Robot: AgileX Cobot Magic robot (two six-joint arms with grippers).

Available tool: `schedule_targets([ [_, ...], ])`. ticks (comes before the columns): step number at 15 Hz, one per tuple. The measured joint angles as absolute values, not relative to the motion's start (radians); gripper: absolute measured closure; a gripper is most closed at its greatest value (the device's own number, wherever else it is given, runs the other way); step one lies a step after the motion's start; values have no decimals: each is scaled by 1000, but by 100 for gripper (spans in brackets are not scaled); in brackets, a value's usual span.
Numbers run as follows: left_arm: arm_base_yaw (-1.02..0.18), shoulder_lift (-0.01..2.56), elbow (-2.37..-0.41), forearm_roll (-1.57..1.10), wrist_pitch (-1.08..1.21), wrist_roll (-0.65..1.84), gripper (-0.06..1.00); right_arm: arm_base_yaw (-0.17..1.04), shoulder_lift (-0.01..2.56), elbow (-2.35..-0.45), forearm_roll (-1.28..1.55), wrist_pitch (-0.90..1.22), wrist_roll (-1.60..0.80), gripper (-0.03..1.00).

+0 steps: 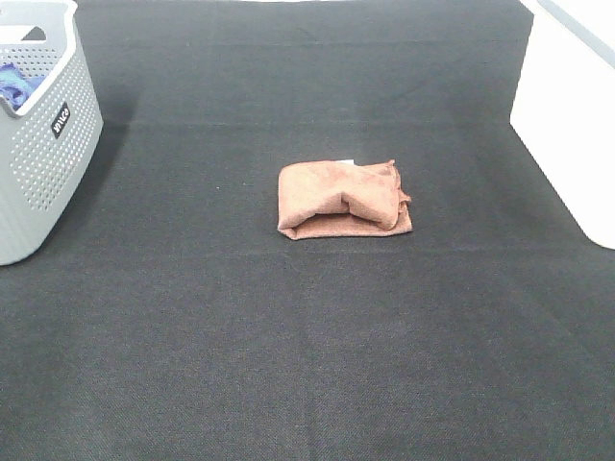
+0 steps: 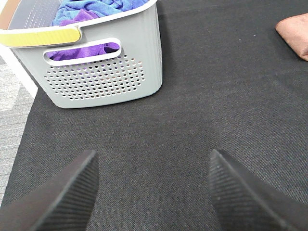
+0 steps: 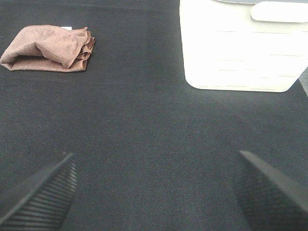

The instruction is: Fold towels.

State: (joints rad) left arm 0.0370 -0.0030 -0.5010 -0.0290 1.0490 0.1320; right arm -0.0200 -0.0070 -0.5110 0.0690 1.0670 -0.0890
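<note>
A reddish-brown towel (image 1: 344, 199) lies folded into a small bundle in the middle of the black mat, with a bit of white tag at its far edge. It also shows in the right wrist view (image 3: 48, 48) and at the frame edge of the left wrist view (image 2: 296, 33). Neither arm shows in the exterior high view. My left gripper (image 2: 151, 192) is open and empty, over bare mat near the grey basket. My right gripper (image 3: 156, 192) is open and empty, over bare mat well apart from the towel.
A grey perforated basket (image 1: 43, 163) stands at the far left; it holds blue and purple cloths (image 2: 91, 12). A white bin (image 1: 567, 125) stands at the far right, also in the right wrist view (image 3: 240, 48). The black mat (image 1: 307, 355) covers the table.
</note>
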Motion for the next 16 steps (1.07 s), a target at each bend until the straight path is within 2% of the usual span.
schedule_targets([
  [16, 37, -3, -501, -29, 1049, 132, 31, -20, -7, -511, 69, 1067, -89, 13],
])
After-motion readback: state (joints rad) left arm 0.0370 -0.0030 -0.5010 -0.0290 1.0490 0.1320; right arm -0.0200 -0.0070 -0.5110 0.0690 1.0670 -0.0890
